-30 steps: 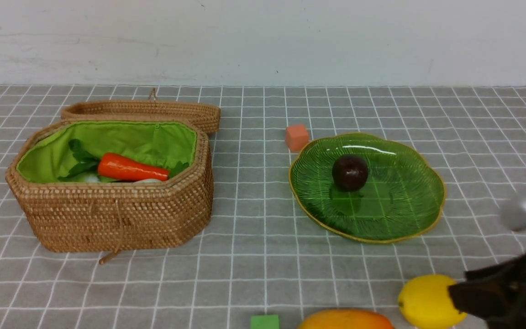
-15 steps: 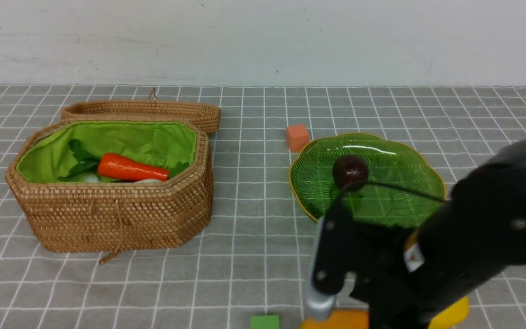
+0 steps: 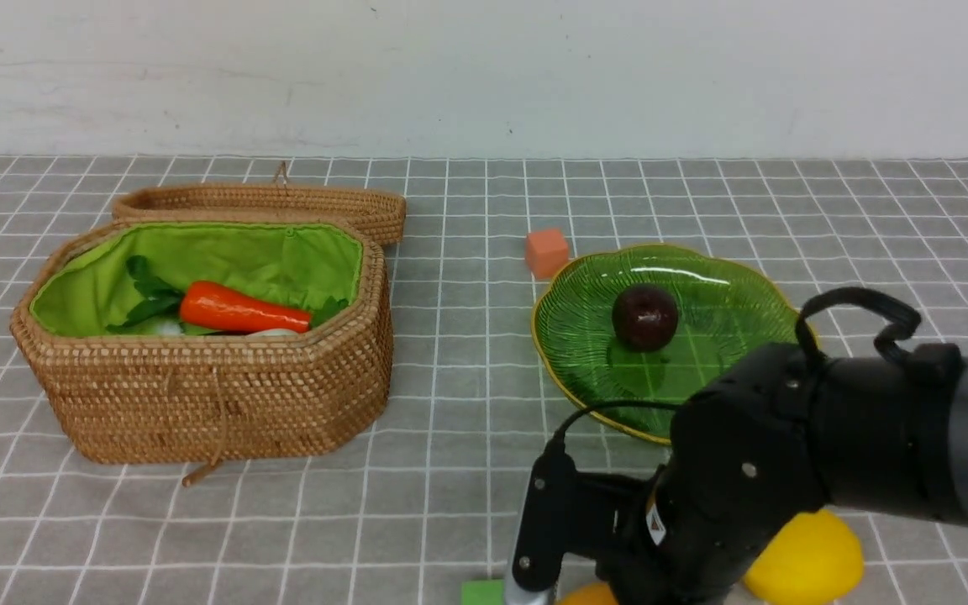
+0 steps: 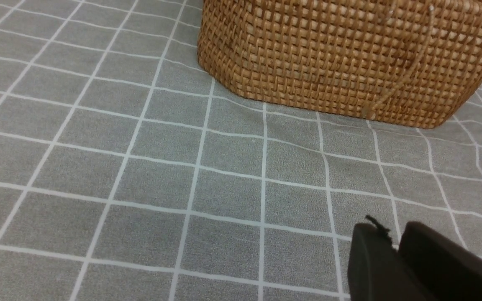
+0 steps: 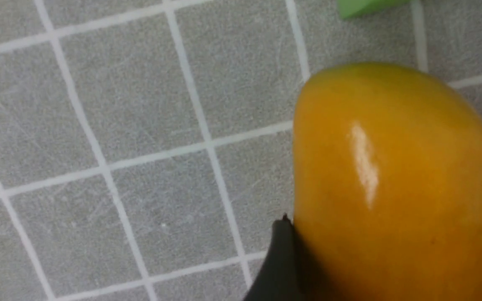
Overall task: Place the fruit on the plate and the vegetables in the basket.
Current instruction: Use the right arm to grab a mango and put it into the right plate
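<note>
The mango (image 5: 391, 179) lies at the table's near edge under the right gripper (image 3: 572, 581), one finger (image 5: 280, 259) touching its flank; whether it is gripped I cannot tell.

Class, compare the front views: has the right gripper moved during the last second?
Yes. The right gripper has swung left from the picture's right edge, past the lemon, to the mango beside the green cube.

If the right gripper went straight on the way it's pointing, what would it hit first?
Most likely the mango, lying directly ahead of the right gripper; one finger sits right beside it.
</note>
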